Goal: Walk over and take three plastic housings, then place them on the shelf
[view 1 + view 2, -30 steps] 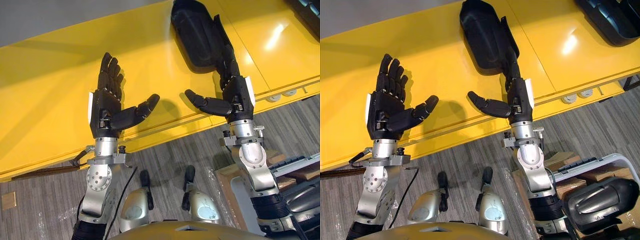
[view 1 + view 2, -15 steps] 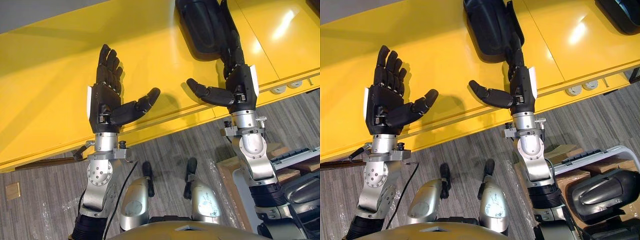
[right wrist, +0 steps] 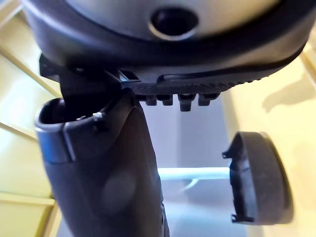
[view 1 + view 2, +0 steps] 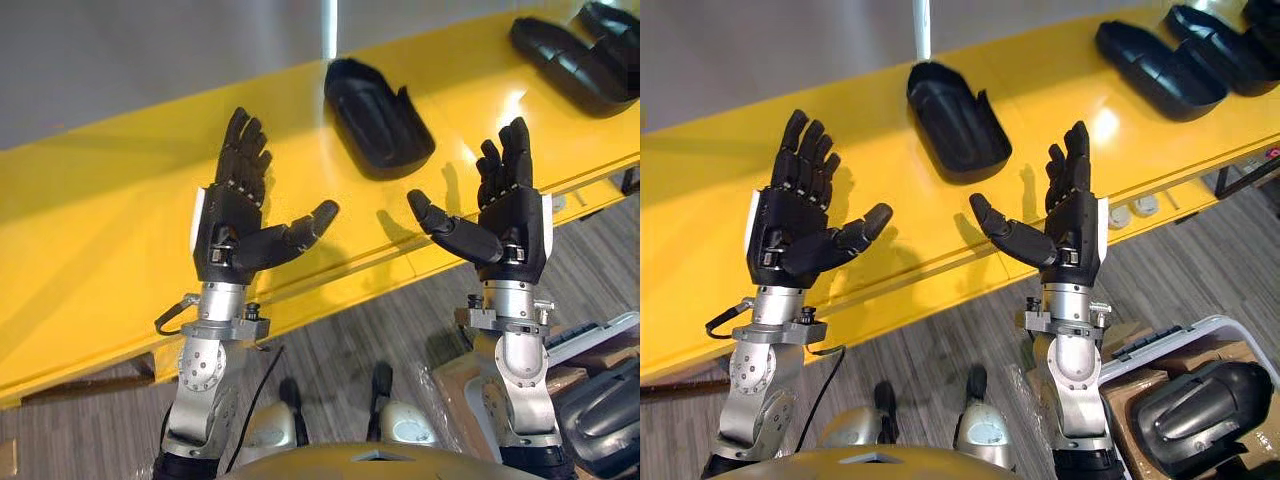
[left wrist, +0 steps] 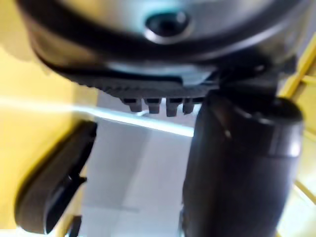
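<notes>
Right now you have both hands raised over the front part of the yellow shelf (image 4: 90,230), and neither one carries anything. Your left hand (image 4: 232,215) is spread wide, with its fingers straight and pointing away from the robot and its thumb angled inward toward the other hand. Your right hand (image 4: 512,215) mirrors it: fingers straight, thumb stretched toward the left hand, palm turned inward. The two hands are well apart, with bare yellow surface showing between them. Each wrist view shows that hand's fingertips in a straight row beside its thumb, curled round nothing.

You will find the plastic housing (image 4: 378,118) lying on the shelf beyond the hands. It sits roughly between them, somewhat nearer the right hand, and touches neither. It is a dark, shallow shell that lies flat and on a slant to the shelf's front edge. A white post (image 4: 922,28) stands just behind its far end.

Further along the shelf to your right lie more dark housings (image 4: 1160,65), close together and well apart from the first one. Down at the robot's right side a pale crate (image 4: 1160,335) stands on the grey planked floor (image 4: 940,340), and another dark housing (image 4: 1195,400) rests in it
</notes>
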